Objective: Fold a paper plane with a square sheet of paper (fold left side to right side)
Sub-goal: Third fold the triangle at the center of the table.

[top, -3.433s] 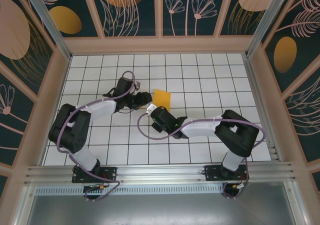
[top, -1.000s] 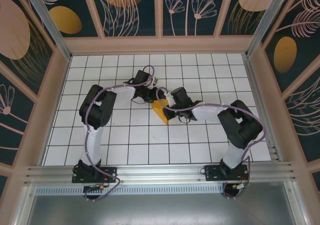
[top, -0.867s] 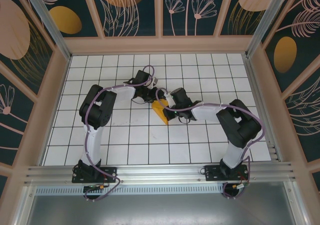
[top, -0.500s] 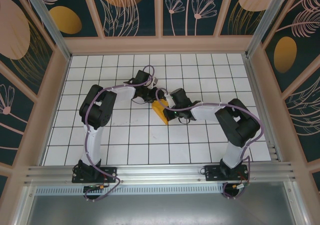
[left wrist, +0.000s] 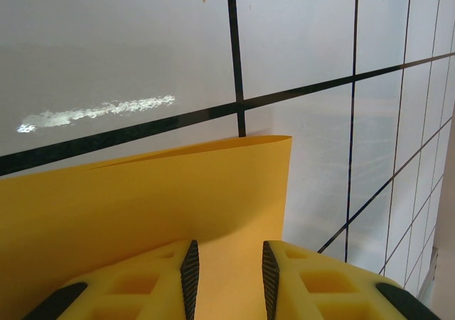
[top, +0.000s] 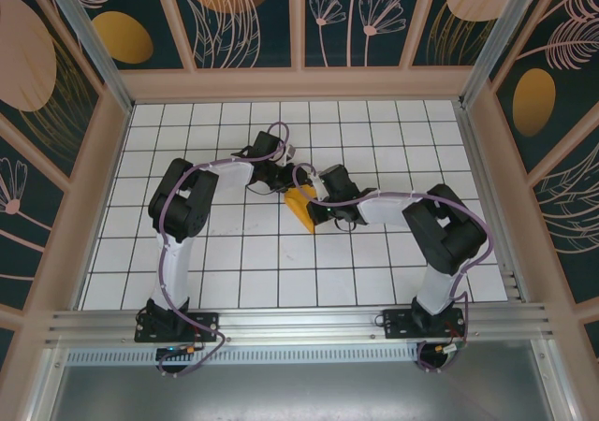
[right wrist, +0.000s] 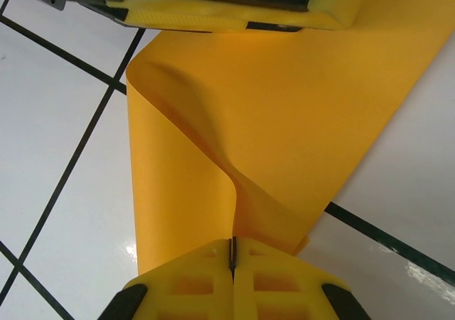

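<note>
One sheet of paper [top: 301, 210], mostly hidden overhead; right jaws pinch its raised fold, left jaws slightly parted over it.

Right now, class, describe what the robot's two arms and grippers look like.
Left arm and right arm: black joints, white links, purple cables. Left gripper and right gripper: yellow fingers with moulded recesses, black inner pads.

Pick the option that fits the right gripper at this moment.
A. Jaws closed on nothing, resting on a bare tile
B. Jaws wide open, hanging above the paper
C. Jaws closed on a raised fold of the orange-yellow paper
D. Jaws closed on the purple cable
C: in the right wrist view, the right gripper has its jaws together, with a raised fold of the square sheet of paper pinched between them.
</note>
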